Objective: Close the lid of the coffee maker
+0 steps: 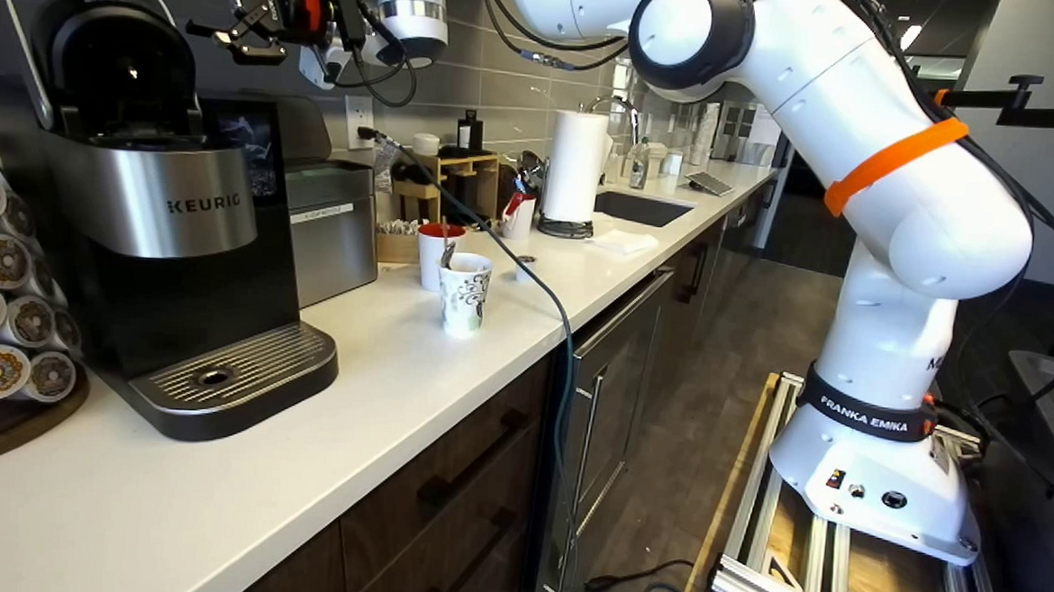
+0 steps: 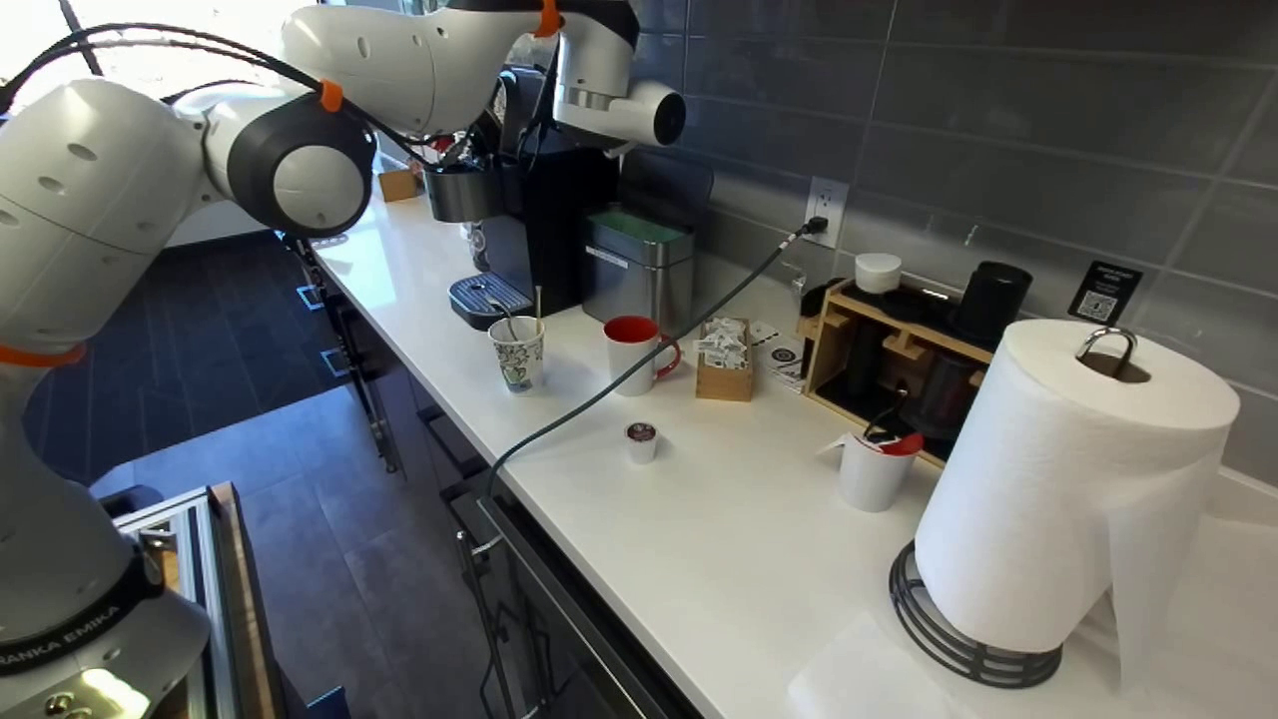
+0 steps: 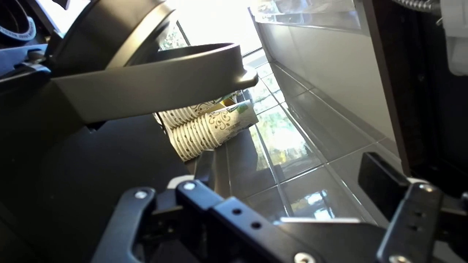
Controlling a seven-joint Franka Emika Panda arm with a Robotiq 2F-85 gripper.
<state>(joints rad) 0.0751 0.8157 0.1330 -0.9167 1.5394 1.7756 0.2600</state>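
The coffee maker (image 1: pixel 167 200) stands on the counter, its brushed silver head showing in both exterior views. Its glossy black lid (image 1: pixel 123 51) is tipped up and back, with a silver arched handle (image 1: pixel 28 58) raised around it. From the wrist, the handle (image 3: pixel 157 84) crosses the upper left as a grey band, and part of the lid (image 3: pixel 102 33) rises behind it. High up beside the lid hangs my gripper (image 3: pixel 292 173), open, nothing between its fingers. In an exterior view the gripper (image 1: pixel 220 38) appears just right of the lid, seemingly apart from it.
Beside the coffee maker sits a metal bin (image 1: pixel 332 223). A pod rack (image 1: pixel 3 305) flanks its other side. A paper cup (image 2: pixel 519 355) and red-lined mug (image 2: pixel 634 355) stand nearby. A cable (image 2: pixel 639 364) runs across the counter. Tiled wall (image 3: pixel 310 193) backs the gripper.
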